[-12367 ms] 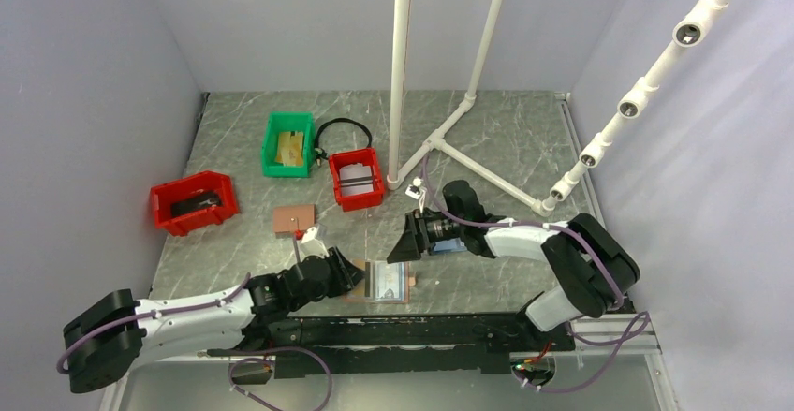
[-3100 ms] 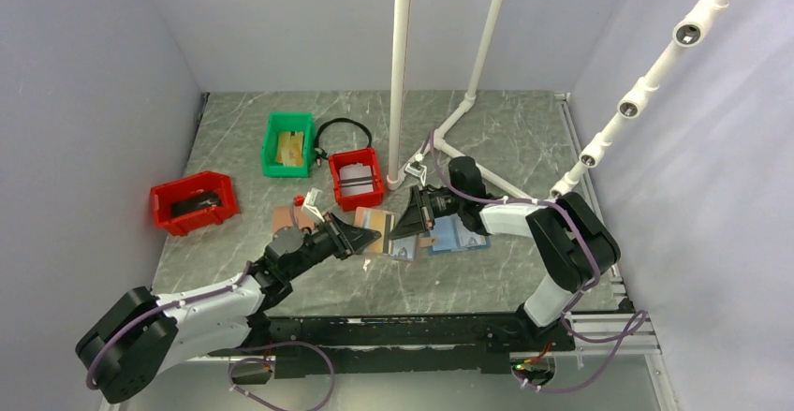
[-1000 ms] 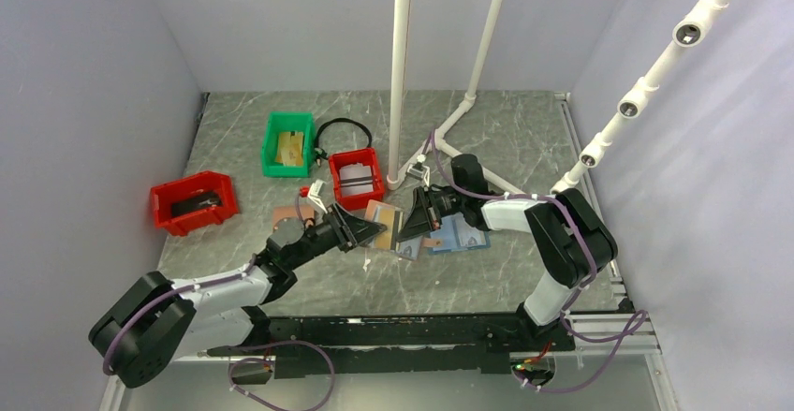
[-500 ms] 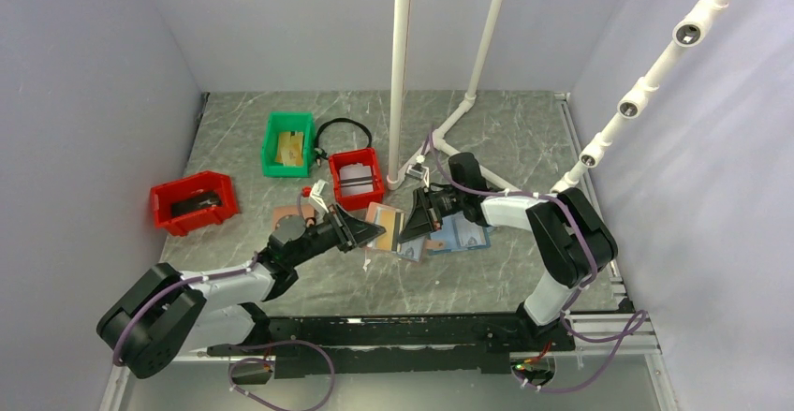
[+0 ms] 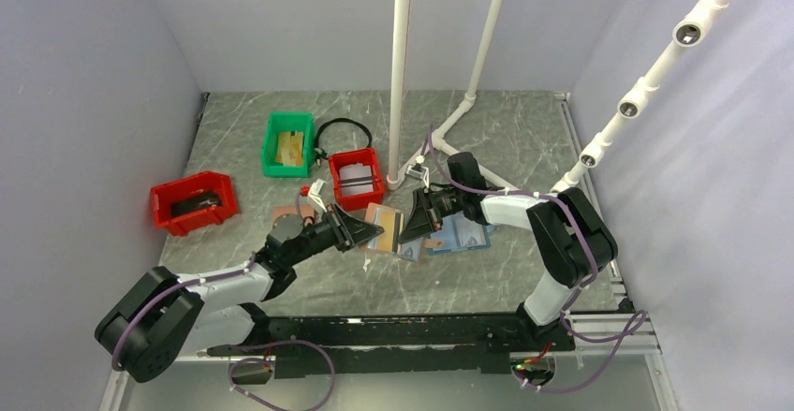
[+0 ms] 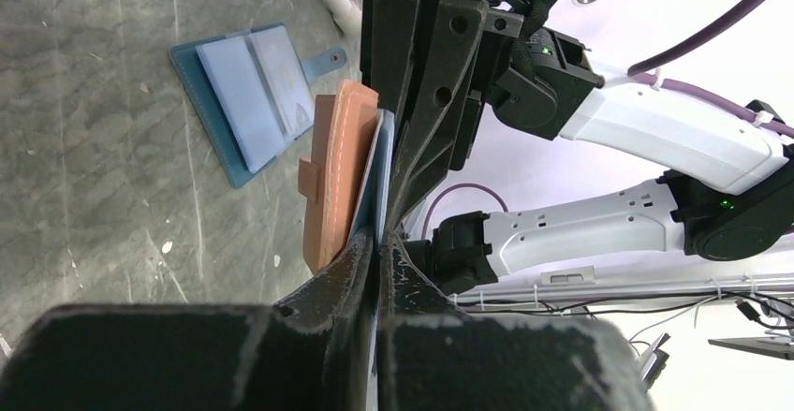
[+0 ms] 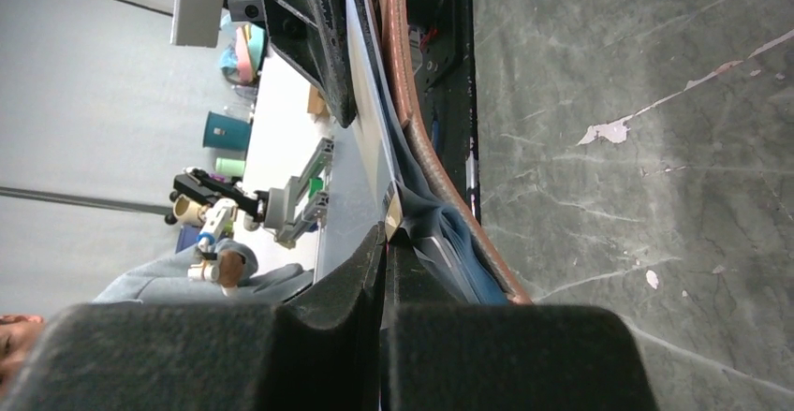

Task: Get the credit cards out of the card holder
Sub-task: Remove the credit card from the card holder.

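Both pairs clamped: left fingers (image 6: 335, 285) on edge-up card holder (image 6: 337, 163), right fingers (image 7: 348, 285) on credit card (image 7: 369, 121)

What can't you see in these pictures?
- How many cards are in the holder: both wrist views show it edge-on, and in the top view the left gripper and right gripper cover part of it.
- What the dark thing in the far-left red bin is: too small in the top view.
- What is printed on the cards: too small to read in the top view.
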Motion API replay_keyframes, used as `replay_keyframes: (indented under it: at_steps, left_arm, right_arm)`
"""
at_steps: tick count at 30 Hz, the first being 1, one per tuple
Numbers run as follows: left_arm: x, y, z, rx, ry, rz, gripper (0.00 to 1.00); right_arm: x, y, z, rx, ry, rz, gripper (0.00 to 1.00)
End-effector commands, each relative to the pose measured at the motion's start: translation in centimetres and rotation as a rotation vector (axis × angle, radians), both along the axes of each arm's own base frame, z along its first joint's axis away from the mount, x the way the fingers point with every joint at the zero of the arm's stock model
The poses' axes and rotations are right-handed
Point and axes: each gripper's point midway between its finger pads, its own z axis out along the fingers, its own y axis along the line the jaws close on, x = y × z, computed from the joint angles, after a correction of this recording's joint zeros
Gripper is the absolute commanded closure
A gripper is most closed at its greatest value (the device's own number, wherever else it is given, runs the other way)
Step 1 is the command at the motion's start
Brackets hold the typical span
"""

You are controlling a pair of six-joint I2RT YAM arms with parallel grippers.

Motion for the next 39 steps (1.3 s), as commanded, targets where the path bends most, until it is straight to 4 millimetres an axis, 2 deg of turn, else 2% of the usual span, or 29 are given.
replay_keyframes:
  at_steps: [1, 10, 20, 30, 39]
  left_arm:
    - [-0.1, 0.3, 2.9, -0.075, -0.071, -0.006, 0.92]
    - [-0.2, 1.4, 2.7, -0.072, -0.070, 0.020, 1.00]
    - [-0.1, 3.0, 1.8, -0.062, -0.064, 0.061, 1.00]
    - [-0.1, 5.7, 0.4, -0.016, -0.031, 0.148, 1.00]
    - [-0.3, 5.9, -0.8, 0.012, 0.000, 0.139, 1.00]
  right_arm:
    - [0.6, 0.1, 0.5, 0.028, -0.055, 0.012, 1.00]
    - [0.7, 0.0, 0.3, 0.022, -0.056, 0.008, 1.00]
    - [1.0, -0.3, 0.0, 0.013, -0.057, 0.005, 1.00]
    - [1.1, -0.4, -0.4, 0.001, -0.076, 0.008, 1.00]
    - [1.0, -0.6, 0.7, 0.024, -0.104, 0.017, 1.00]
